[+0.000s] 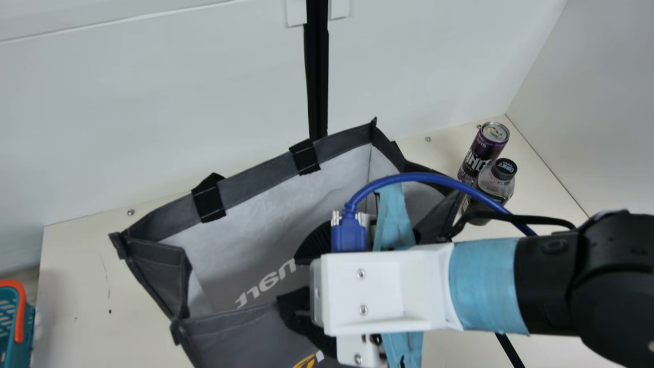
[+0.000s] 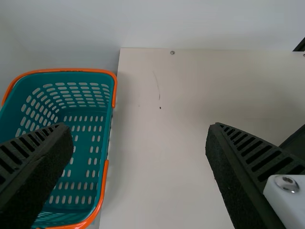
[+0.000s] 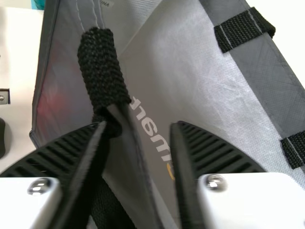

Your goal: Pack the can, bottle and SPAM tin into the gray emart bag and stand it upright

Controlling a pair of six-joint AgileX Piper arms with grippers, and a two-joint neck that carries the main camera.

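Right claw (image 1: pixel 294 283), black and ribbed, hung over the near rim of the upright gray fabric bag (image 1: pixel 225 335), its two fingers well apart with the bag's edge between them; whether they touched the cloth, I couldn't tell. Its arm (image 1: pixel 488 286), wrapped in light blue tape, reached in from the right, nearly level across the main view, under an arching blue cable (image 1: pixel 429 177). In its wrist view, a black woven strap (image 3: pixel 102 67) lay by one fingertip. My left claw (image 2: pixel 138 131) was spread wide and held nothing, above the cream table (image 1: pixel 76 286) near a teal plastic basket with orange trim (image 2: pixel 86 71). Beyond the right arm stood the dark-capped clear bottle (image 1: pixel 494 185), and just behind it the slim purple-black can (image 1: pixel 483 148).
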